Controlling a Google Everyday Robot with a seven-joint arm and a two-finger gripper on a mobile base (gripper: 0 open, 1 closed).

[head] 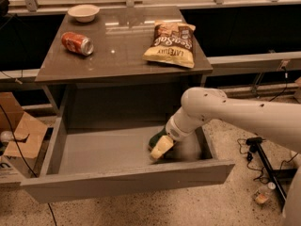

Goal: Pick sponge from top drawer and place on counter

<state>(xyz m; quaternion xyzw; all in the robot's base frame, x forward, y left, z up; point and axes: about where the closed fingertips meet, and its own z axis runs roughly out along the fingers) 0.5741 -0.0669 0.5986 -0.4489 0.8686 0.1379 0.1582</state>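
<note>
**A:** How far along is this?

**B:** Early, I'd say. The sponge [160, 146] is inside the drawer [103, 150], near the right front corner. It is lying on the drawer floor, with the green face up. The gripper [170, 134] is down in the drawer right against it, at the end of the arm that reaches in from the right.

**A:** Does it have hold of the sponge?

**B:** I cannot tell. The jaws are hidden behind the wrist and the sponge, so I can't say whether they are open or clamped.

**A:** So what's done?

**B:** The drawer is pulled well out and the reach down to the sponge is made. Nothing has reached the worktop [122, 51] yet.

**A:** And what's left?

**B:** Nearly everything: a sure grip, a lift clear of the drawer's front panel, a carry up and back from the jaws to the worktop, then setting it down and letting go.

**A:** What's up there?

**B:** A chip bag [170, 44] lies above and behind the jaws. A can [77, 43] on its side and a bowl [83, 12] sit farther left. The stretch between the bag and the can looks like the likeliest landing spot.
</note>
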